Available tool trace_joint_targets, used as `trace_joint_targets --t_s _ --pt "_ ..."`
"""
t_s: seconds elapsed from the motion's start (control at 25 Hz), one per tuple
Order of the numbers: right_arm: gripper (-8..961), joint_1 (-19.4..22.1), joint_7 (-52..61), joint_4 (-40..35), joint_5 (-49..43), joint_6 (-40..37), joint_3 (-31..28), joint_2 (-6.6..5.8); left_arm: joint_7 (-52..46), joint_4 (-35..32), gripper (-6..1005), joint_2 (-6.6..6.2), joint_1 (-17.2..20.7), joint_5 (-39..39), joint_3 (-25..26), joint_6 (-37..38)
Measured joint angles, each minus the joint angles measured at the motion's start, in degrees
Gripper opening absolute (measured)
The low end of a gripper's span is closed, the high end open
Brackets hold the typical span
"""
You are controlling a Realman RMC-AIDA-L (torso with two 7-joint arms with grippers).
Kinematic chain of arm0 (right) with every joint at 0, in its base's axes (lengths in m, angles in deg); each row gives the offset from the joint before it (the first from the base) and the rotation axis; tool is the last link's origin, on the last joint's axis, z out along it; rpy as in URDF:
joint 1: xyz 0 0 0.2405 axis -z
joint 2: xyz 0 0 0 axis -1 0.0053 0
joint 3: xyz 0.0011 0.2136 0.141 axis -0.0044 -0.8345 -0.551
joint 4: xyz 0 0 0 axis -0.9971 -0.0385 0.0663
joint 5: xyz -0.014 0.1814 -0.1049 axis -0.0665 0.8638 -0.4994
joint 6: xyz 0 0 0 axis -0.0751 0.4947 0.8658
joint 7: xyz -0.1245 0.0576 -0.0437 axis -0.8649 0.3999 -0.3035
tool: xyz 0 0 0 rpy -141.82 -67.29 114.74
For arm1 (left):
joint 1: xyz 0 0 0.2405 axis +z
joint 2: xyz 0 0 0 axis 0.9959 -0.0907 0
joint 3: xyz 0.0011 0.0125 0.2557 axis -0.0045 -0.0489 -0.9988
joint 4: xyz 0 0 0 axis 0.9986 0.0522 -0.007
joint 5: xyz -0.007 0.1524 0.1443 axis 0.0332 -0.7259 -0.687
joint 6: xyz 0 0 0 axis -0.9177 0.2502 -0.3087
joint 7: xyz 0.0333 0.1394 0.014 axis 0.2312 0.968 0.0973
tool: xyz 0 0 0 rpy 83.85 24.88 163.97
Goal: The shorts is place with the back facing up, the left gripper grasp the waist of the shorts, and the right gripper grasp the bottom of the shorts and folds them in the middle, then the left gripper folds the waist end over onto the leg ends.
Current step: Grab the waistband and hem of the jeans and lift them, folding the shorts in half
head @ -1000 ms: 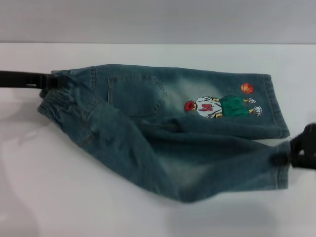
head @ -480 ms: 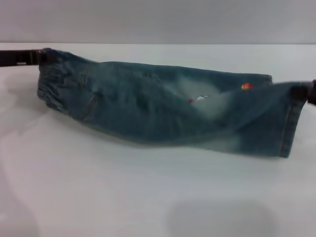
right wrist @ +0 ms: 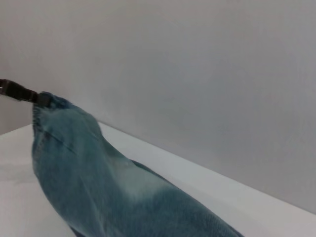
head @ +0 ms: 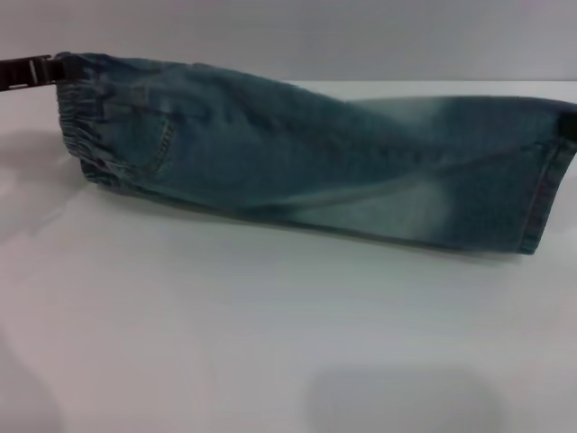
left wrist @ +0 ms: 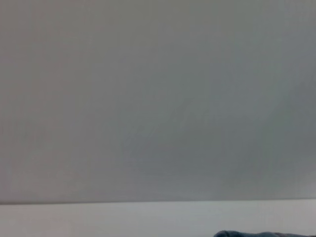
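Head view: the faded blue denim shorts [head: 306, 162] hang stretched between the two arms as a long band from nine o'clock to three o'clock, their lower fold touching the white table [head: 270, 343] and their upper edge raised. The gathered, ruffled elastic waist [head: 86, 126] forms the narrow end at ten o'clock. There the slim black bar-like left gripper [head: 41, 70] reaches in from the frame edge, its jaws pinching the top corner of that band. At three o'clock the straight stitched hem, the bottom of the shorts [head: 541, 207], hangs down from the chunky black right gripper [head: 568, 124], of which only a dark sliver shows; its jaws are pressed together on the thin denim.

Left wrist view: mostly the plain grey wall [left wrist: 158, 98] above the table's pale strip, with a small dark scrap of denim at five o'clock.

Right wrist view: the denim runs from six o'clock up to the left gripper at nine o'clock, which clamps the far corner.
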Motion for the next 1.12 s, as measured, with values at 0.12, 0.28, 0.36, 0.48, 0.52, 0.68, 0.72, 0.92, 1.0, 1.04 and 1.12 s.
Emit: trace_joint_targets --t_s 0.12,0.28,0.36,0.48,0.52,0.68,0.72,0.92,1.0,1.04,1.12 --pt "0 0.2 0.0 0.2 0.0 0.9 -0.3 -0.05 0.0 0.2 129 -0.06 0.1 0.0 0.7 -0.7" --pt "-1 0.6 0.0 0.4 0.3 2.2 -0.3 -0.08 0.0 0.2 130 -0.12 0.4 0.1 0.8 -1.8" --pt "-1 0.8 0.0 0.6 0.6 2.4 -0.3 -0.08 0.0 0.1 131 -0.12 0.5 0.1 0.8 -2.3" --pt "-1 1.1 0.0 0.7 0.7 2.9 -0.4 -0.09 0.0 0.2 132 -0.12 0.6 0.1 0.8 -3.0" --pt "-1 1.2 0.0 0.7 0.8 3.2 -0.4 -0.06 0.0 0.3 132 -0.11 0.6 0.1 0.8 -3.3" --pt "-1 1.4 -0.1 1.4 1.3 3.8 -0.4 0.02 0.0 0.5 134 0.13 0.6 -0.3 0.5 -4.4" --pt "-1 1.4 -0.2 1.8 1.3 4.0 -0.4 0.00 0.0 0.5 134 0.23 0.6 -0.3 0.4 -4.6" --pt "0 1.5 -0.9 3.7 1.4 5.1 0.0 -0.06 0.1 0.8 136 0.70 0.5 -0.4 0.3 -5.2" --pt "0 1.5 -1.0 4.1 1.3 5.5 0.1 -0.06 0.3 1.1 137 0.97 0.3 -0.5 0.2 -5.7" --pt "0 1.5 -1.4 4.2 1.4 5.6 0.1 0.03 0.4 1.2 137 1.13 0.2 -0.5 0.0 -5.9" --pt "0 1.5 -1.9 4.3 1.4 5.9 0.0 0.27 0.5 1.3 138 1.63 0.0 -0.5 -1.1 -7.2"
